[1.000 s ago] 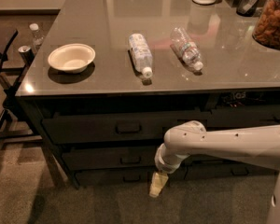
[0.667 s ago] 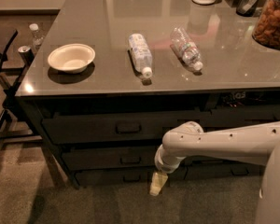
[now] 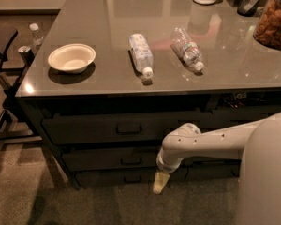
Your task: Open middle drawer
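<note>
Crosswise, the middle drawer (image 3: 100, 160) faces the camera, gripper (image 3: 160, 182) just below it.

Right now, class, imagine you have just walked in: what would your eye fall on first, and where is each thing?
The big white arm reaches in from the right across the drawer fronts, its pale claw hanging low, just below the middle drawer, which looks shut. On the glossy tabletop above, a white bowl sits at the left and two plastic bottles lie on their sides mid-table.
</note>
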